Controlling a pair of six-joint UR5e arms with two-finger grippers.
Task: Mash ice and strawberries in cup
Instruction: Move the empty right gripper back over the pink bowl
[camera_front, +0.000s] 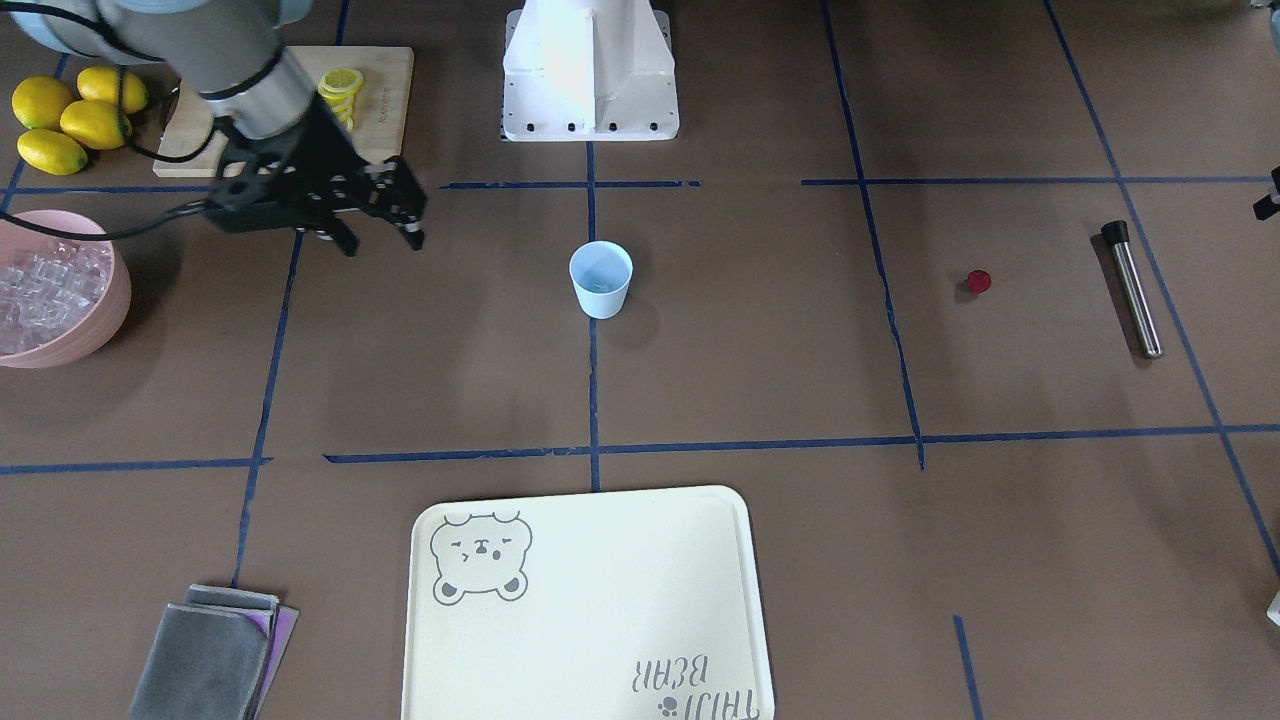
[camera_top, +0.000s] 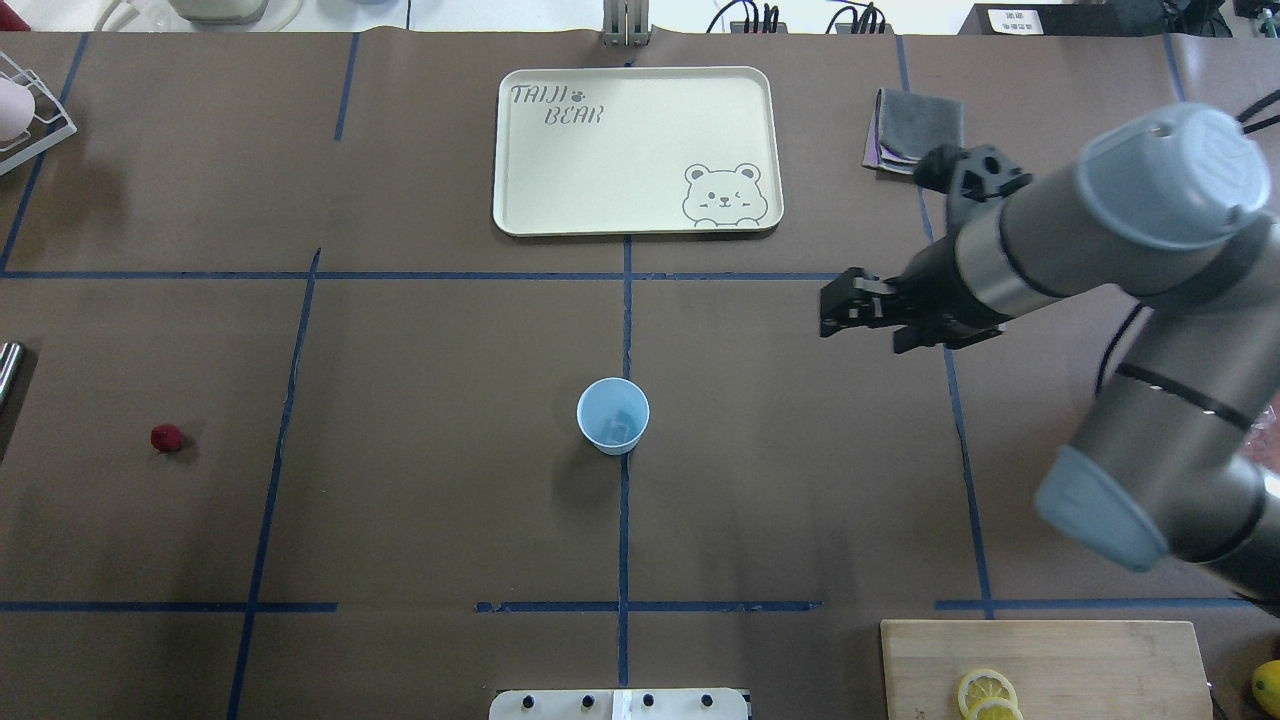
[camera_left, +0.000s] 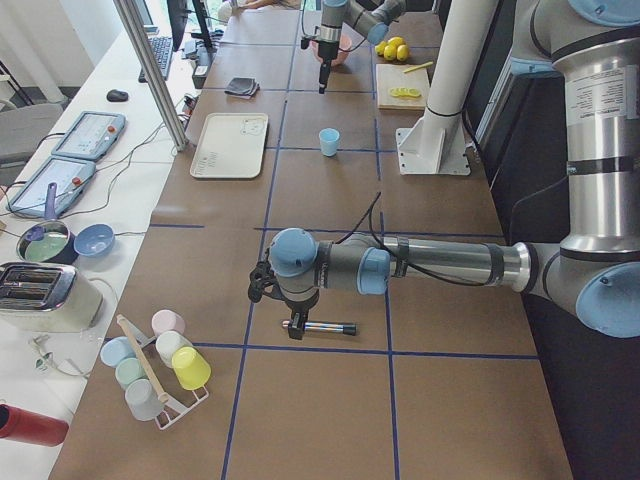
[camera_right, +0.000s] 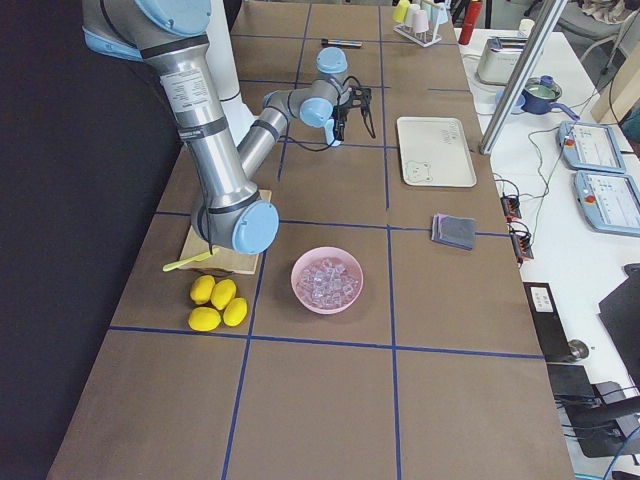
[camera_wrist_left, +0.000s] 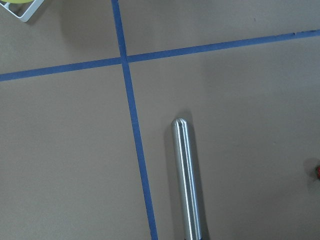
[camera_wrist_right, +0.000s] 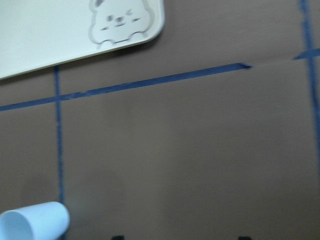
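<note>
The pale blue cup stands upright mid-table, and a faint glassy shape shows at its bottom. More ice fills a pink bowl. One small red strawberry lies on the table by itself. My right gripper hovers open and empty between the bowl and the cup. My left gripper hangs over a steel muddler; I cannot tell whether it is open or shut.
Whole lemons and a cutting board with lemon slices sit near the bowl. A cream bear tray and a folded grey cloth lie on the far side. A rack of cups stands at the left end.
</note>
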